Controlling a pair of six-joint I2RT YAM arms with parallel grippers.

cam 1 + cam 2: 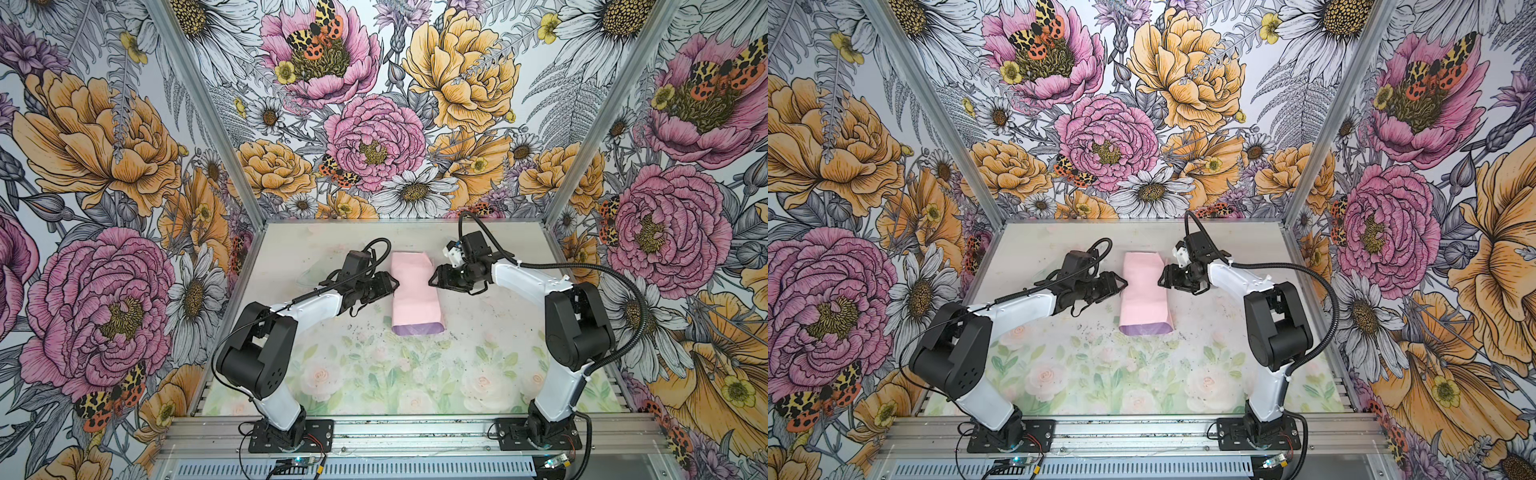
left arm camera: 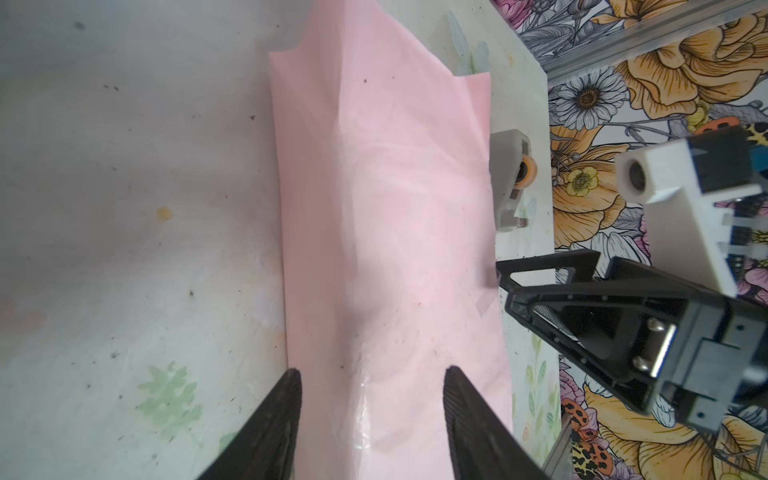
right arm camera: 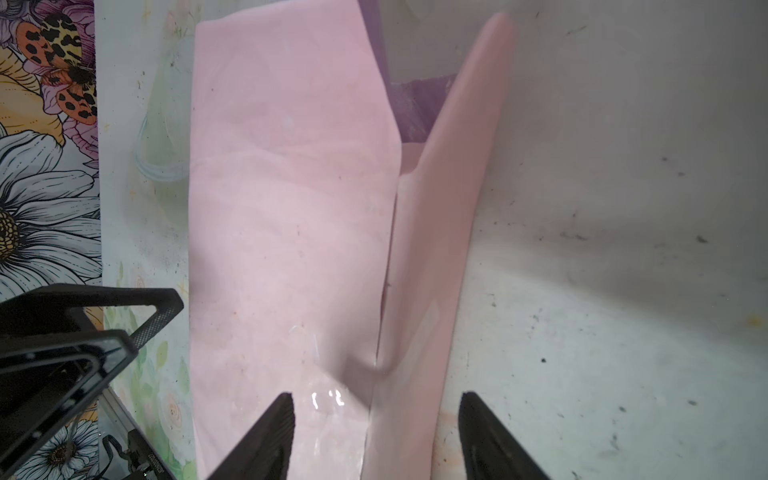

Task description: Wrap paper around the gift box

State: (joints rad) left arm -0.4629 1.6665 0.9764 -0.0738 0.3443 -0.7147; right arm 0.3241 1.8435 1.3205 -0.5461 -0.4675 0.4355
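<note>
1. Left black parallel gripper (image 1: 394, 286) hangs open and empty at the left edge of the folded pale pink paper sheet (image 1: 411, 291).
2. Right black gripper (image 1: 432, 279) is likewise open and empty, at its right edge.
3. The paper lies mid-table (image 1: 332, 374), with its lilac face showing at the near end.

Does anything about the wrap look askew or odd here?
Yes: the paper wrap is askew. In the right wrist view its two pink flaps meet along a seam but splay apart toward one end, leaving a V-shaped gap that shows the lilac inner face. In both top views the far end's edges are uneven and notched.
</note>
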